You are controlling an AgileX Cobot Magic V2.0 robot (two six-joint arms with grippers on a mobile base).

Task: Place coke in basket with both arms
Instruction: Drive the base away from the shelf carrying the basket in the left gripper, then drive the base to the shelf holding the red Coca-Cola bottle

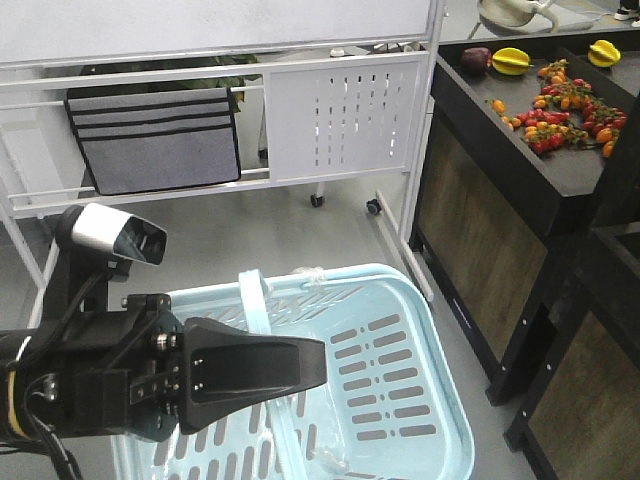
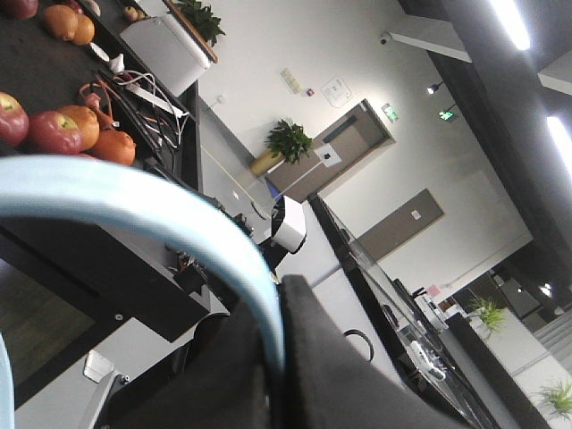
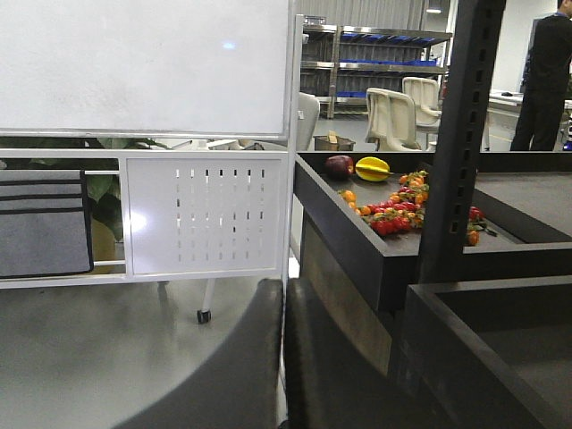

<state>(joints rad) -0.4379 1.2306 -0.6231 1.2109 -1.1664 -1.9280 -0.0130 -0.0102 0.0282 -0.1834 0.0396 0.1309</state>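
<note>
A: Left to right, quick. Lower left of the front view?
B: Left pincer [image 1: 300, 368], jaws closed on the handle [image 1: 255, 300] of the basket [image 1: 345, 300]. Its wrist view shows the blue bar pinched between two dark fingers [image 2: 340, 375].
A: Centre?
B: The basket fills the bottom middle, open side up. No bottle on the part of the slotted floor that shows.
A: Coke?
B: Not in any view. Can't say where it stands.
A: Right side?
B: Black surface [image 1: 500, 150] at upper right with small fruit [image 1: 560, 110] on it, no bottles that I can see. The right pincer [image 3: 284, 349] is outside the front view. Its own camera shows it all but closed, a thin slit, nothing held.
A: Step, your call?
B: I judge left is the holder and right the fetcher. To do it well, left holds the handle level and off to one side so the mouth is free. Right opens wide, takes the coke by the body, lowers it upright into the basket and lets go low.
A: Hidden?
B: The left arm [image 1: 90, 390] covers the basket's near-left corner. The bottom edge is cut off. A clear glint low in the basket is unreadable.
</note>
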